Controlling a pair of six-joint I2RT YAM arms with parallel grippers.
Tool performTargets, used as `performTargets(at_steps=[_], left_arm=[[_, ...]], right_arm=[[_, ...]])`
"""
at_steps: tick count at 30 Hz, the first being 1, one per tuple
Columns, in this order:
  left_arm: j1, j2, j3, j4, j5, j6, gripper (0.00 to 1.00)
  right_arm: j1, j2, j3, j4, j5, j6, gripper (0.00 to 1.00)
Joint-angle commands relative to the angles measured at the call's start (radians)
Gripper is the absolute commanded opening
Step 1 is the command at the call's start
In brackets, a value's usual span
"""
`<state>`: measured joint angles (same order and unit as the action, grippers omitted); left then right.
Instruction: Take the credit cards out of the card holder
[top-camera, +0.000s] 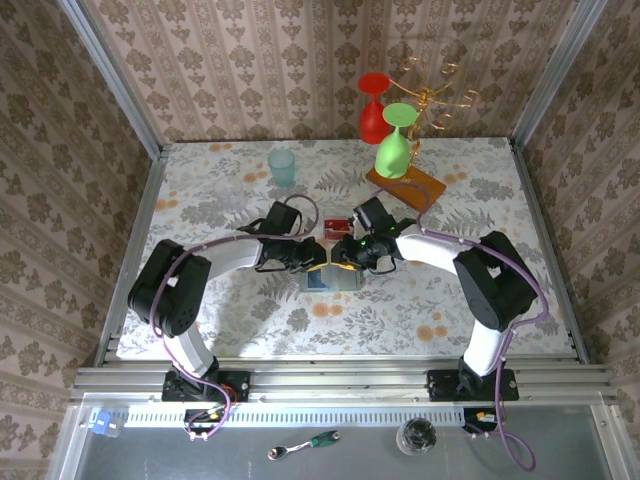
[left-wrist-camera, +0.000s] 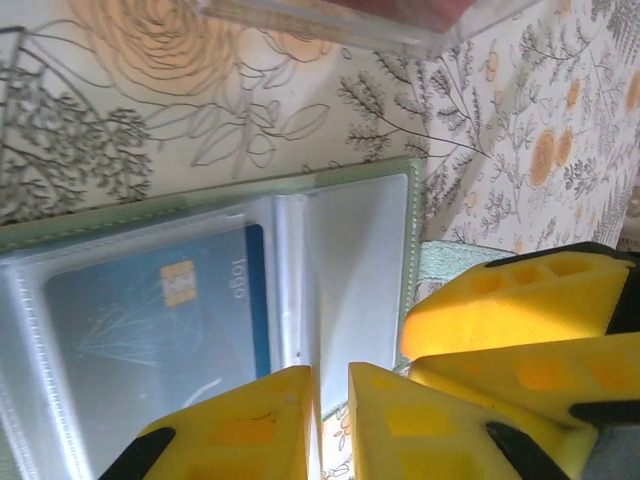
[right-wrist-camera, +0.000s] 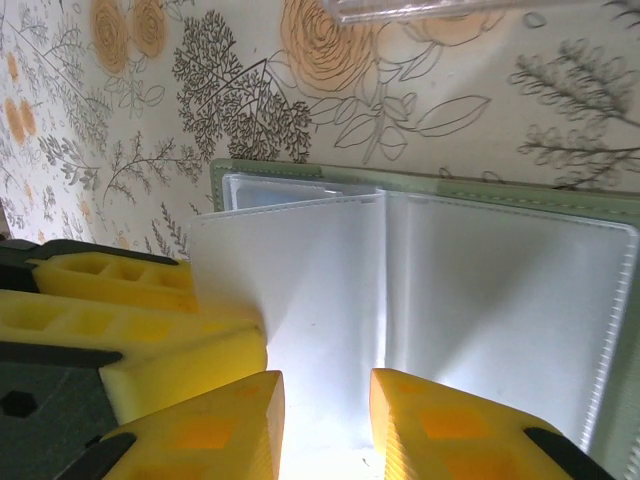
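The card holder (top-camera: 330, 280) lies open on the flowered table between both arms, its green rim (left-wrist-camera: 200, 195) framing clear sleeves. A blue credit card (left-wrist-camera: 140, 320) sits inside the left sleeve. My left gripper (left-wrist-camera: 330, 375) is partly open around a thin lifted sleeve page, which runs edge-on between its fingers. My right gripper (right-wrist-camera: 325, 380) hovers over the holder's (right-wrist-camera: 500, 190) middle sleeve with its jaws apart and nothing pinched between them. The two grippers (top-camera: 318, 258) (top-camera: 345, 262) nearly touch. A clear box with something red inside lies on the table just behind the holder.
A teal cup (top-camera: 282, 167) stands at the back left. An orange-brown wooden slab (top-camera: 405, 187) at the back right carries a gold rack, from which a green glass (top-camera: 393, 150) and a red glass (top-camera: 372, 110) hang. Metal rails edge the table.
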<state>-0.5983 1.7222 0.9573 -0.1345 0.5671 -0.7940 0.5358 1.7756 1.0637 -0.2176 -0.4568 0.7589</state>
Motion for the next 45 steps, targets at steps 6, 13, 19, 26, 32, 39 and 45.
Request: performTargets(at_steps=[6,13,19,26,32,39,45], left_arm=[[-0.064,0.067,0.091,-0.037,-0.037,-0.038,0.18],[-0.111,0.13,0.151,-0.048,-0.059,-0.057,0.16],[-0.139,0.174,0.195,-0.051,-0.065,-0.073,0.2],[-0.154,0.2,0.246,-0.072,-0.07,-0.074,0.21],[-0.154,0.194,0.271,-0.099,-0.079,-0.062,0.21],[-0.127,0.151,0.238,-0.108,-0.082,-0.042,0.21],[-0.085,0.099,0.174,-0.088,-0.067,-0.027,0.21]], right_arm=[[-0.057,-0.091,-0.082,-0.039,-0.006,-0.044,0.31],[-0.096,-0.13,-0.126,-0.037,-0.028,-0.07,0.31],[-0.117,-0.149,-0.159,-0.032,-0.046,-0.086,0.31],[-0.127,-0.174,-0.179,-0.031,-0.055,-0.087,0.31],[-0.127,-0.174,-0.164,-0.036,-0.067,-0.086,0.31],[-0.125,-0.15,-0.128,-0.033,-0.083,-0.067,0.31],[-0.094,-0.118,-0.091,-0.025,-0.073,-0.04,0.31]])
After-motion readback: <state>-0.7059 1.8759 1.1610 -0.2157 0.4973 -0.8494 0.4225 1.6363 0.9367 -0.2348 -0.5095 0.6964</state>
